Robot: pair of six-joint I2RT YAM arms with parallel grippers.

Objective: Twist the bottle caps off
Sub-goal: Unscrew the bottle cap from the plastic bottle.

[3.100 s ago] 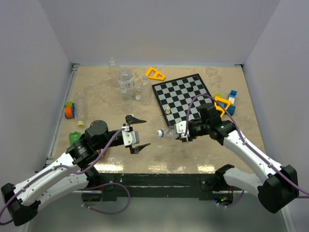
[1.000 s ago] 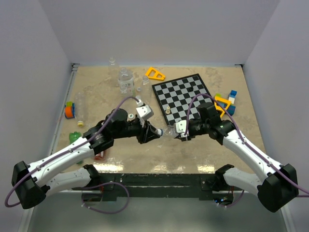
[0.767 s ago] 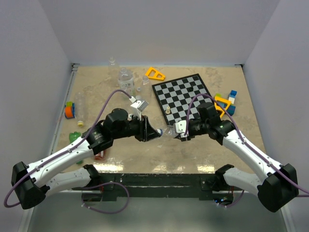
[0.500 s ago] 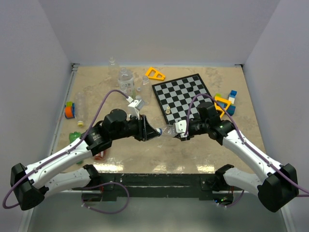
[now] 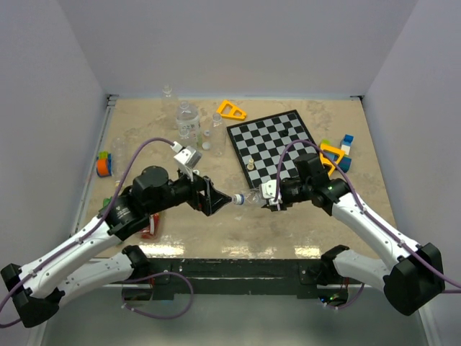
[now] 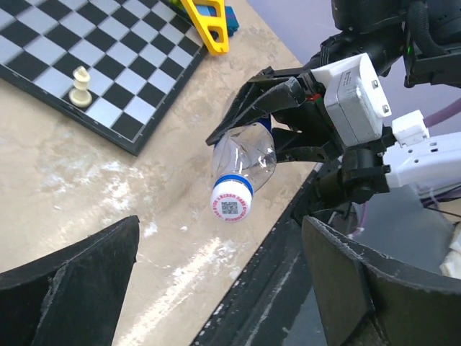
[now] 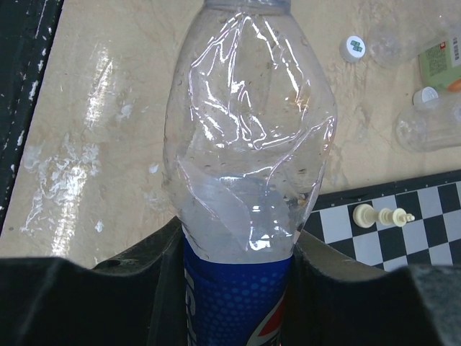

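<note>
Just off the near corner of the chessboard (image 5: pixel 274 144), the right gripper (image 5: pixel 263 197) is squeezed shut on a clear bottle (image 6: pixel 245 160) with a blue label. The bottle lies sideways in its grip, with the top end pointing away from the chessboard, toward the left arm. The bottle cap (image 6: pixel 232 204) is white on top with a blue edge, and it is on the bottle.

The left gripper (image 5: pixel 215 197) faces the cap from the side away from the chessboard. Its fingers (image 6: pixel 79 281) are spread wide, one on each side of the cap, and they do not touch it.

A pale chess piece (image 5: pixel 250 164) stands on the chessboard by its left edge. Some colored blocks (image 5: pixel 346 144) sit beside the right edge of the chessboard. Past its far left corner stand more clear bottles (image 5: pixel 187 121), with a yellow triangle (image 5: pixel 232 110) close by.
</note>
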